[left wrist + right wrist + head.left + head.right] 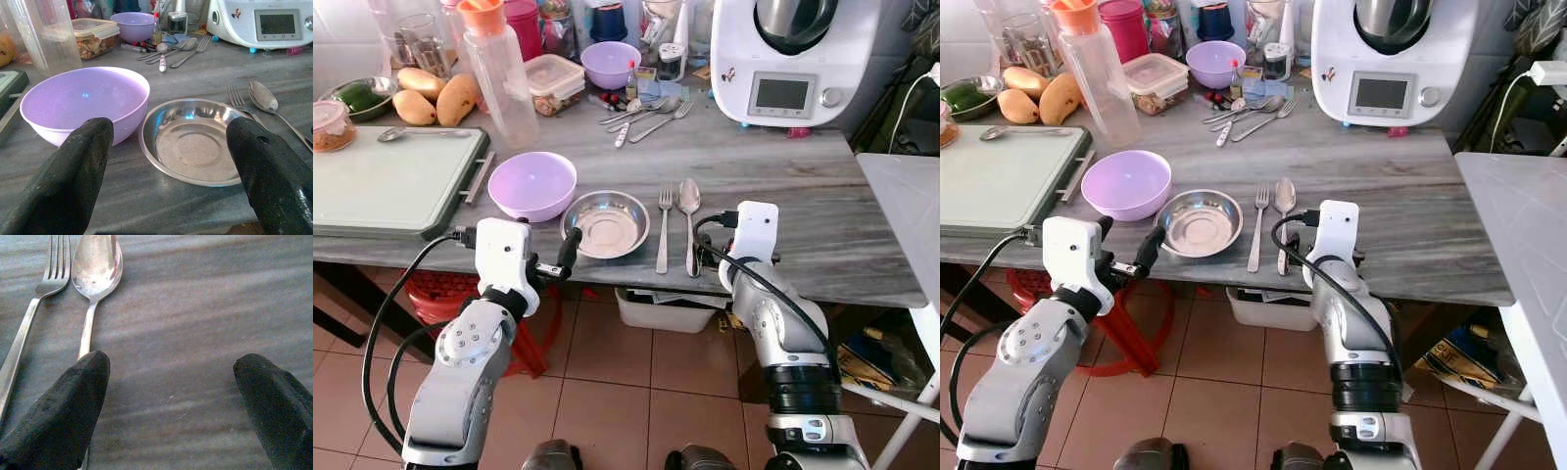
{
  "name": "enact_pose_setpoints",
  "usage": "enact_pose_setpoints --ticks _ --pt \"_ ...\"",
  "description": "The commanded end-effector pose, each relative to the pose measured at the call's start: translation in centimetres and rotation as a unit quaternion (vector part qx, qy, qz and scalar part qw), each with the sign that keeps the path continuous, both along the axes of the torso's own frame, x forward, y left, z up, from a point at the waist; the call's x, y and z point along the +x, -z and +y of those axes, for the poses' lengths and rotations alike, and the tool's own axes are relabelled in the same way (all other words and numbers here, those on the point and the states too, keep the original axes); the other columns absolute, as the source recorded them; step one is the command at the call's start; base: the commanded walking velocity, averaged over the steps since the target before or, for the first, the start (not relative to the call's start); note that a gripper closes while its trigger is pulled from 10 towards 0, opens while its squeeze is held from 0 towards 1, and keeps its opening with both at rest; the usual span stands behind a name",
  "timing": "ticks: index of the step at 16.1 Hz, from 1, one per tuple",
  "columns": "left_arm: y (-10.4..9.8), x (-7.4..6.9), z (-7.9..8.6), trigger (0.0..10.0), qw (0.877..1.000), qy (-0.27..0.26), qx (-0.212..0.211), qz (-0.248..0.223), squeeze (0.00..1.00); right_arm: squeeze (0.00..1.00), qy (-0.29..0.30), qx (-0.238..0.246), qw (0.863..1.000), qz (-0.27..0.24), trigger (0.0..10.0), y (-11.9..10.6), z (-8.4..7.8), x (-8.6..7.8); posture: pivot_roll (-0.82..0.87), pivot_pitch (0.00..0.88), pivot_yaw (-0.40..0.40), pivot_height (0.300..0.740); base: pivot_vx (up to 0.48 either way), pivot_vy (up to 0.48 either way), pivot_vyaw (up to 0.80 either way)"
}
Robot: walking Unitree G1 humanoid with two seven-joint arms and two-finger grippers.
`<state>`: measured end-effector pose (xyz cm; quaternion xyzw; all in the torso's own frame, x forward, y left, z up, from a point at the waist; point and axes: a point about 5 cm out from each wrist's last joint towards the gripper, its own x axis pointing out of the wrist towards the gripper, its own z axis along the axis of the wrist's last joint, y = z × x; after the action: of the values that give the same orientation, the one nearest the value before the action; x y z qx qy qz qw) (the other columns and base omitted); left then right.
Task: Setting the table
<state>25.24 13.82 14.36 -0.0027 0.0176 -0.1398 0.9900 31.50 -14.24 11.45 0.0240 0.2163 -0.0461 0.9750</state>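
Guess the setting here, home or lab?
Most likely a home kitchen: a grey counter crowded with a cooking machine, mangoes, food containers and loose cutlery, over a tiled floor.

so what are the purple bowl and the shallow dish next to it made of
Purple bowl: probably plastic, with a matte, even lilac colour and only a soft highlight. Shallow dish: looks like stainless steel, silver and mirror-bright, reflecting light across its rim and base.

Plate (605,223), fork (664,231), spoon (689,221) showing polished shiny metal; bowl (532,185) looking matt lilac plastic; table (822,206) showing smooth grey woodgrain.
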Motion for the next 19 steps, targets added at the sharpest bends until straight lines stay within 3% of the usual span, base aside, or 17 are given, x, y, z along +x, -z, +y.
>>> enact_pose_setpoints --ticks 1,2,3,4,5,6,11,12,13,14,15,19 --pt "0.0 0.3 0.1 10.0 1.000 -0.005 0.002 -0.004 0.00 0.95 -0.006 -0.014 0.999 -0.036 10.0 -1.5 0.2 0.1 0.01 0.000 0.031 0.740 0.000 0.000 0.00" --pt "-0.2 0.6 0.0 10.0 1.000 -0.006 -0.002 -0.009 0.00 0.91 -0.007 -0.031 0.998 -0.051 10.0 -2.1 0.0 0.2 0.00 0.000 0.027 0.740 0.000 0.000 0.00" --pt "-0.5 0.9 0.2 10.0 1.000 -0.017 0.000 -0.015 0.00 0.72 -0.011 -0.046 0.996 -0.077 10.0 -2.9 -0.1 0.1 0.00 0.000 0.026 0.740 0.000 0.000 0.00" --pt "-0.7 1.1 0.2 10.0 1.000 -0.021 0.001 -0.018 0.00 0.29 -0.020 -0.061 0.992 -0.109 10.0 -3.9 -0.2 0.0 -0.01 0.000 0.024 0.740 0.000 0.000 0.00" --pt "-0.9 1.3 0.5 10.0 0.999 -0.034 0.004 -0.023 0.00 0.00 -0.025 -0.093 0.984 -0.150 10.0 -4.9 -0.5 -0.4 -0.01 0.000 0.017 0.740 0.000 0.000 0.00" --pt "-0.9 1.1 1.1 10.0 0.998 -0.052 0.015 -0.038 0.00 0.00 -0.026 -0.107 0.972 -0.208 10.0 -6.0 -1.1 -1.5 -0.01 0.000 0.011 0.740 0.000 0.000 0.00" --pt "0.1 0.9 2.0 10.0 0.992 -0.112 0.030 -0.047 0.00 0.00 0.006 -0.183 0.949 -0.259 10.0 -5.0 -3.1 -5.1 -0.03 0.000 0.001 0.740 0.000 0.000 0.00" --pt "0.4 0.8 2.1 10.0 0.990 -0.127 0.033 -0.042 0.00 0.00 0.008 -0.151 0.948 -0.279 10.0 -4.6 -3.3 -6.2 -0.04 0.000 0.007 0.740 0.000 0.000 0.00" --pt "0.6 0.8 2.1 10.0 0.990 -0.130 0.033 -0.040 0.00 0.00 0.023 -0.185 0.940 -0.286 10.0 -4.5 -3.8 -6.7 -0.04 0.000 0.007 0.740 0.000 0.000 0.00" --pt "1.2 0.7 1.9 10.0 0.992 -0.122 0.029 -0.029 0.00 0.00 -0.009 -0.136 0.954 -0.267 10.0 -3.6 -3.7 -7.6 -0.04 0.000 0.012 0.740 0.000 0.000 0.00" --pt "1.4 0.7 1.8 10.0 0.992 -0.119 0.029 -0.024 0.00 0.00 -0.010 -0.116 0.959 -0.259 10.0 -3.2 -3.5 -8.0 -0.04 0.000 0.014 0.740 0.000 0.000 0.00" --pt "1.0 1.7 1.4 10.0 0.992 -0.117 0.026 -0.033 0.00 0.00 -0.032 -0.104 0.955 -0.277 10.0 -2.8 -1.8 -7.7 -0.04 0.000 0.020 0.740 0.000 0.000 0.00"
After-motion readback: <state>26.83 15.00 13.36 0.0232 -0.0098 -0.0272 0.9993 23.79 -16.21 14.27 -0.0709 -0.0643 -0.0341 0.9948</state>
